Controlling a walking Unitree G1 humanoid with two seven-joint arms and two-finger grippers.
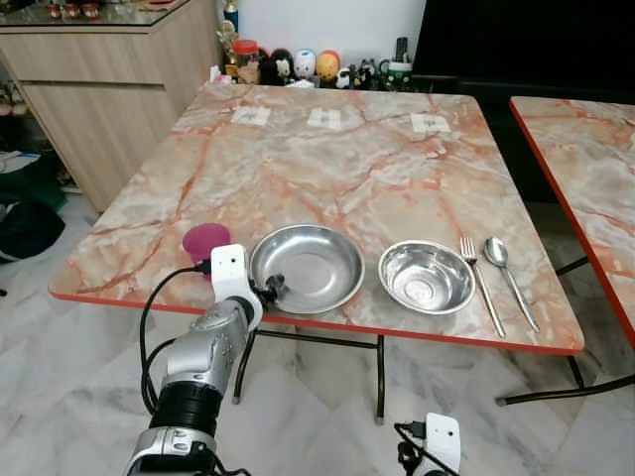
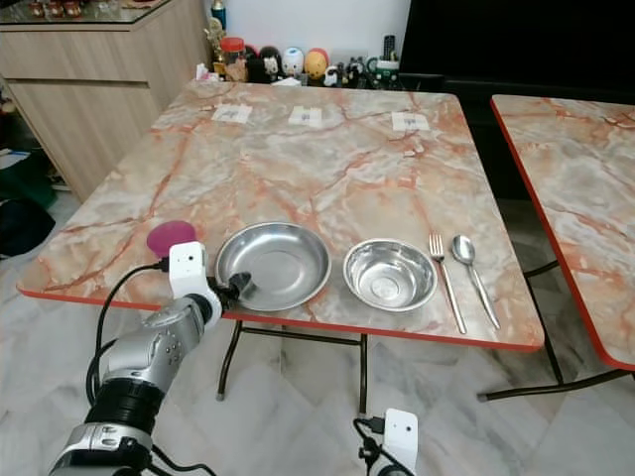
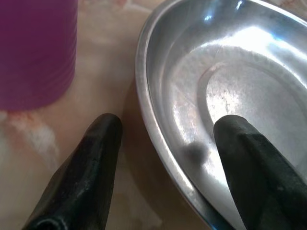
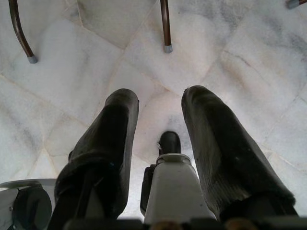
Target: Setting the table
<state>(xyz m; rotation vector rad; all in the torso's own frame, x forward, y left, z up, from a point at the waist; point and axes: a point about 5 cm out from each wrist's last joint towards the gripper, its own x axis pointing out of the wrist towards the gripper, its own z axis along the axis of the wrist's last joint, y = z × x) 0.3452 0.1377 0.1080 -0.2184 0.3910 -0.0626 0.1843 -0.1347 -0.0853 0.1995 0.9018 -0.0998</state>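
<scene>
A shallow steel plate (image 1: 308,266) lies near the front edge of the marble table (image 1: 327,169). To its right are a steel bowl (image 1: 427,276), a fork (image 1: 481,283) and a spoon (image 1: 508,276). A purple cup (image 1: 203,240) stands just left of the plate. My left gripper (image 1: 273,288) is open at the plate's near-left rim. In the left wrist view one finger (image 3: 91,158) rests outside on the table and the other sits inside the plate (image 3: 230,72), with the purple cup (image 3: 36,48) close by. My right gripper (image 4: 160,96) hangs open low over the floor.
Three white cards (image 1: 324,118) lie toward the table's far side, with figurines and jars (image 1: 298,67) behind them. A wooden cabinet (image 1: 109,79) stands at the left. A second marble table (image 1: 585,149) stands at the right, across a narrow gap. The floor is marble tile (image 4: 216,43).
</scene>
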